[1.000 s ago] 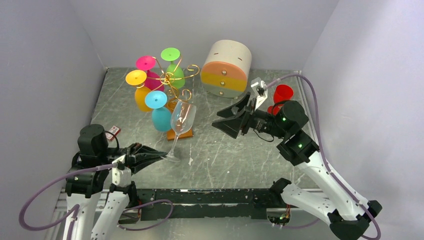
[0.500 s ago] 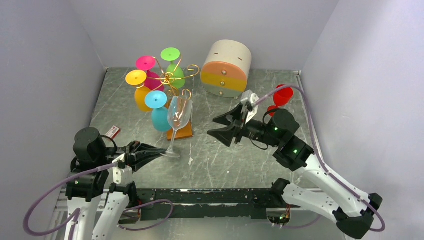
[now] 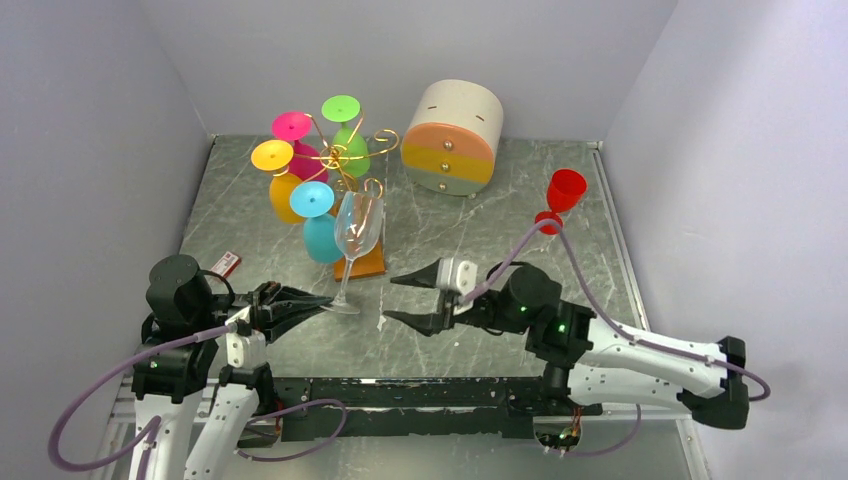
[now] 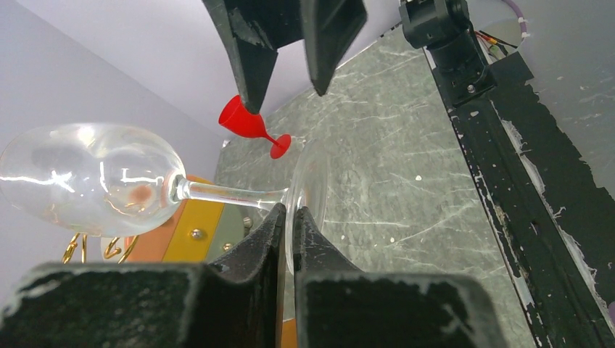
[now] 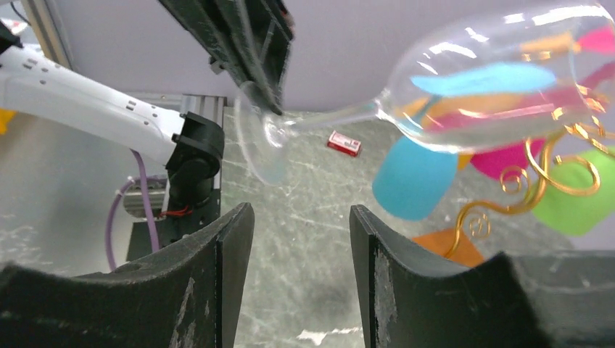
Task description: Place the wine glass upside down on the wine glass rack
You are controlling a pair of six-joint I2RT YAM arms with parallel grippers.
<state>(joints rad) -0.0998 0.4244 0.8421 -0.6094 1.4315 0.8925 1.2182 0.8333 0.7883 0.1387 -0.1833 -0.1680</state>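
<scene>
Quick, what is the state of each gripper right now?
Left gripper: closed on the foot of the wine glass.
Right gripper: open, holding nothing.

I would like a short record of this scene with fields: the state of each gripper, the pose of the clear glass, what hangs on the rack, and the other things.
left gripper: shut on the foot of the clear wine glass
glass pose: tilted, bowl uppermost, close to the wine glass rack, not hung
right gripper: open, empty, pointing toward the glass foot
rack load: four coloured glasses upside down (pink, green, yellow, blue)
other things: red glass upright at far right; round drawer box at the back
</scene>
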